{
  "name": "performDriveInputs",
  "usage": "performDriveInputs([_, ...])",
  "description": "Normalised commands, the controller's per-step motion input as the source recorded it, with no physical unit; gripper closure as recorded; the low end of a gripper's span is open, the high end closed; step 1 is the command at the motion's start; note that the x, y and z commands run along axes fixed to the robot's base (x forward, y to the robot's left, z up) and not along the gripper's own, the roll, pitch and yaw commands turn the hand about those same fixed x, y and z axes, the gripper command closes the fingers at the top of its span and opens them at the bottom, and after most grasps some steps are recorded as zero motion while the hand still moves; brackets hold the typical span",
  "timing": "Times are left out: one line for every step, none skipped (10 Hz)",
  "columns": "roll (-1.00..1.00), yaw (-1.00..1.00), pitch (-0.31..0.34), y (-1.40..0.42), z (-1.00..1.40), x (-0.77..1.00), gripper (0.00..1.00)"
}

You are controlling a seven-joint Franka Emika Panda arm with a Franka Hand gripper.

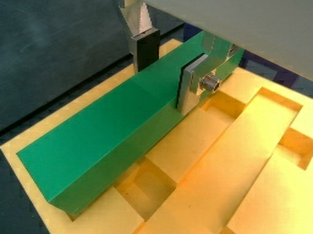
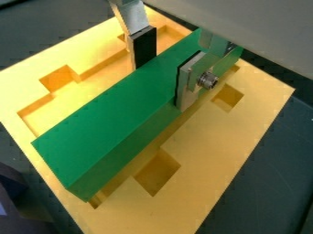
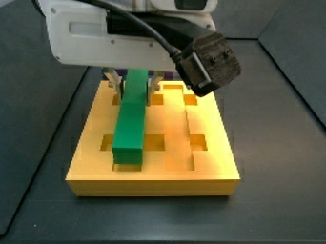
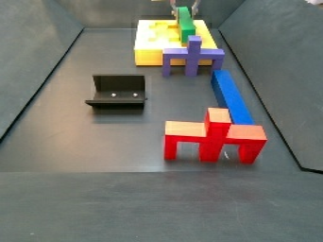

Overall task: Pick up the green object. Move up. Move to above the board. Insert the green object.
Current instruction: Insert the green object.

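The green object (image 1: pixel 104 142) is a long green bar, held across its width near one end by my gripper (image 1: pixel 169 71), which is shut on it. It also shows in a wrist view (image 2: pixel 116 128). The dark pad (image 1: pixel 145 50) presses one side and the silver finger plate (image 1: pixel 192 84) the other. The bar lies lengthwise over the orange-yellow board (image 1: pixel 251 174), along a groove, low over it; I cannot tell whether it touches. In a side view the bar (image 3: pixel 132 124) sits over the board's (image 3: pixel 173 172) left part under the gripper (image 3: pixel 137 88). In a side view it shows far off (image 4: pixel 186 23).
A purple block (image 4: pixel 192 59) stands in front of the board (image 4: pixel 154 47). A blue block (image 4: pixel 231 95) runs from it toward a red cross-shaped piece (image 4: pixel 212 138). The dark fixture (image 4: pixel 116 92) stands on the grey floor to the left.
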Motion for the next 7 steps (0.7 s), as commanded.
performDriveInputs([-0.14,0.0,-0.077,0.0,-0.31,-0.09,1.0])
performDriveInputs([-0.04,0.0,-0.067,0.0,-0.22,-0.15,1.0])
performDriveInputs([0.0,0.0,-0.044,0.0,-0.15,-0.12,1.0])
performDriveInputs([0.0,0.0,-0.064,0.0,-0.22,-0.16,1.0])
performDriveInputs([0.0,0.0,-0.063,0.0,-0.22,-0.19,1.0])
performDriveInputs([0.0,0.0,-0.079,-0.08,-0.19,-0.31,1.0])
performDriveInputs([0.0,0.01,-0.099,-0.11,-0.31,-0.22,1.0])
